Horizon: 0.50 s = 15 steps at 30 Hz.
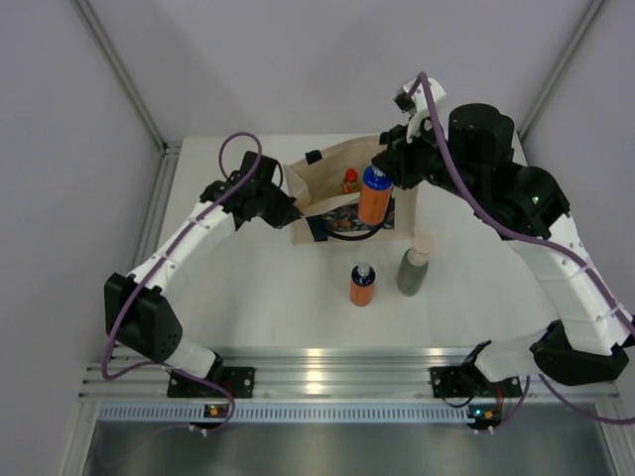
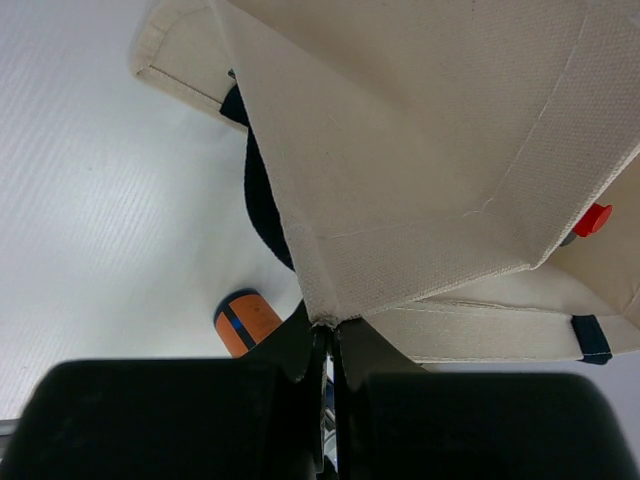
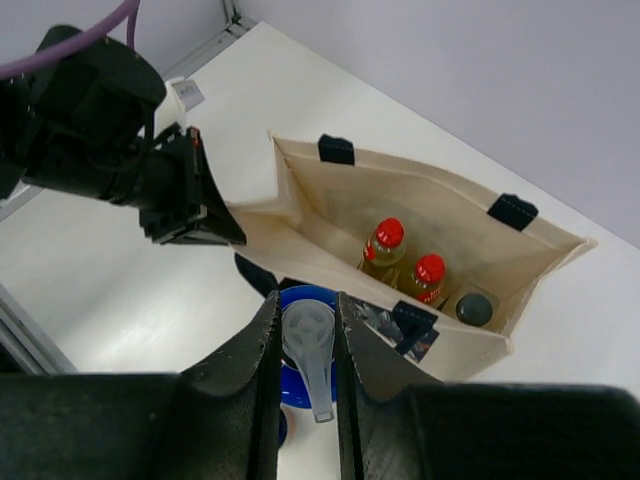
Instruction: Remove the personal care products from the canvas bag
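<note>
The beige canvas bag (image 1: 332,171) stands open at the back of the table. My left gripper (image 1: 294,211) is shut on its near left corner, as the left wrist view shows (image 2: 330,325). My right gripper (image 1: 385,167) is shut on the white and blue top of an orange bottle (image 1: 374,201) and holds it above the bag's front edge; the right wrist view (image 3: 308,302) shows the pump top (image 3: 310,342) between the fingers. Inside the bag (image 3: 470,215) stand two yellow bottles with red caps (image 3: 383,246) (image 3: 424,276) and a dark-capped bottle (image 3: 474,309).
A second orange bottle (image 1: 362,285) and a grey-green bottle with a beige cap (image 1: 414,266) stand on the table in front of the bag. The orange one also shows in the left wrist view (image 2: 247,320). Walls enclose the table on three sides.
</note>
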Each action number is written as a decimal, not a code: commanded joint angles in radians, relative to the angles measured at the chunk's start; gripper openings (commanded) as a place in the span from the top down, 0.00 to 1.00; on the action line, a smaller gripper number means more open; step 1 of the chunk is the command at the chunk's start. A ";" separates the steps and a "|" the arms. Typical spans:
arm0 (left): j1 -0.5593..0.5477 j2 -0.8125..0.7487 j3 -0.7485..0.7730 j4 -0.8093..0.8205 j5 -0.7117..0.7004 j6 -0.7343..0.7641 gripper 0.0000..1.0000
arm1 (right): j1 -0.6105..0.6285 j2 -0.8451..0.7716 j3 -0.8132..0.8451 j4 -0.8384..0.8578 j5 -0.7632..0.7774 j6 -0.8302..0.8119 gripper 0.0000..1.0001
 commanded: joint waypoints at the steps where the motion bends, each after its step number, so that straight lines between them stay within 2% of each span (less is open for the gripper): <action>1: -0.007 0.019 0.016 -0.013 0.063 -0.011 1.00 | 0.016 -0.102 -0.054 0.073 -0.019 0.007 1.00; 6: -0.006 0.025 0.019 -0.013 0.056 -0.012 1.00 | 0.014 -0.236 -0.310 0.173 -0.046 -0.032 1.00; 15: -0.006 0.048 0.028 -0.012 0.061 -0.012 1.00 | 0.016 -0.432 -0.611 0.233 -0.068 -0.031 1.00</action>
